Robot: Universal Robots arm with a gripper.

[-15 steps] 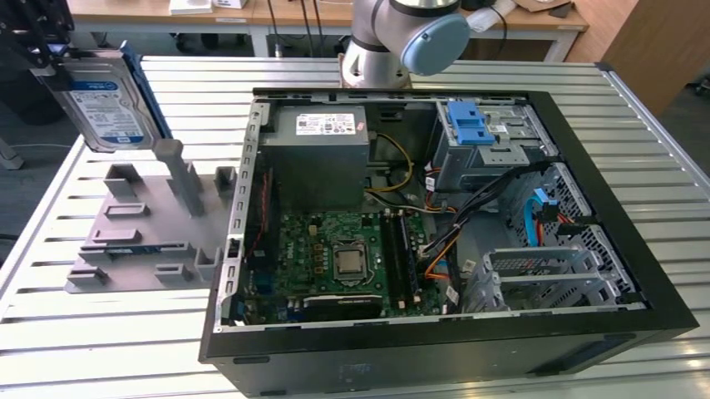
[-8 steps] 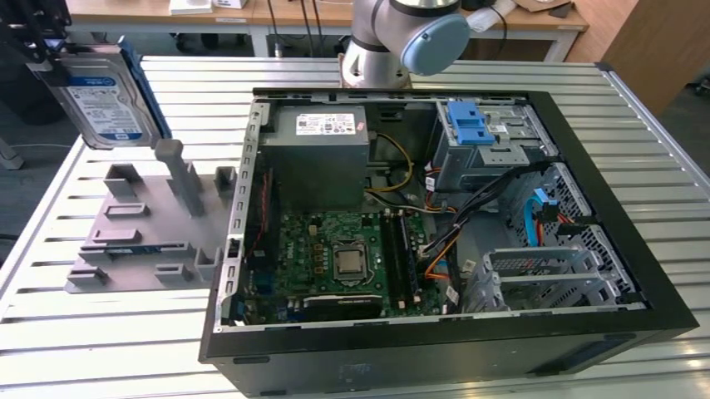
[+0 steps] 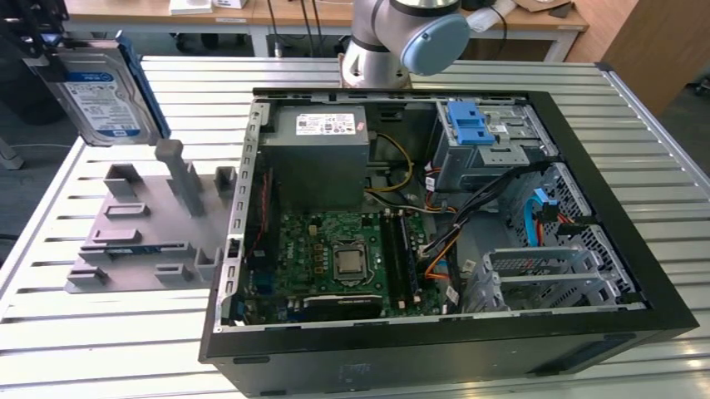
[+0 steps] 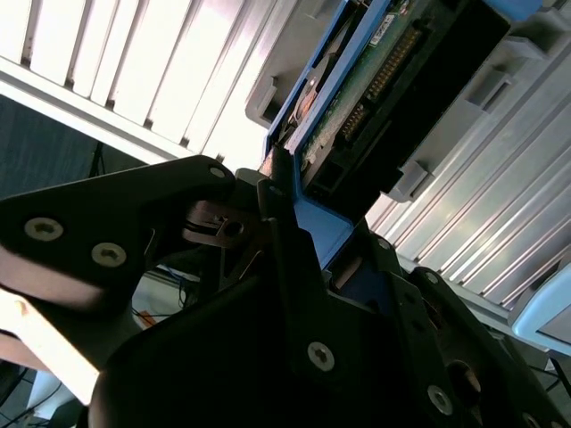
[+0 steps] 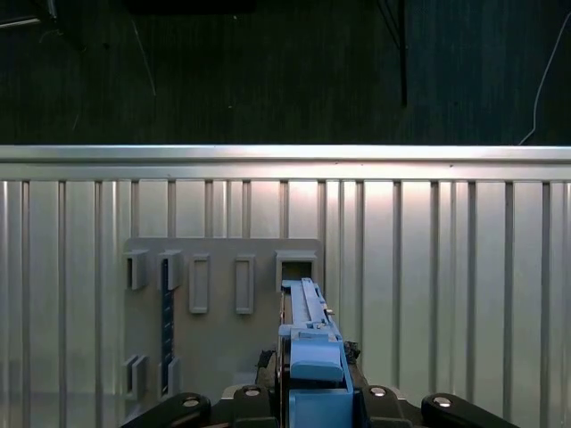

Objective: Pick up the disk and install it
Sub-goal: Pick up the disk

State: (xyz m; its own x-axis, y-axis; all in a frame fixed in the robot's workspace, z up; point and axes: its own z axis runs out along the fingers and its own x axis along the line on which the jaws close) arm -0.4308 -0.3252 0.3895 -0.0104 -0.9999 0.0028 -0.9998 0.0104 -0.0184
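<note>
Slatted metal counter (image 3: 100, 349) under everything; dark floor (image 5: 268, 71) past its edge in the first wrist view. Open black computer case (image 3: 444, 362) on its side on the exterior view's right, with green board (image 3: 344, 249), grey power box (image 3: 316, 154) and blue-latched drive cage (image 3: 488, 137) inside. Grey arm (image 3: 400, 33) behind the case. Grey plastic holder (image 3: 133, 241) flat on the counter on the exterior view's left, just beside the case. Silver disk (image 3: 102, 96) upright in the air above the holder's far end, well apart from the cage. Black claw (image 5: 312, 397) clamped on the disk's blue bracket, one dark finger (image 4: 277, 223) against its edge.
</note>
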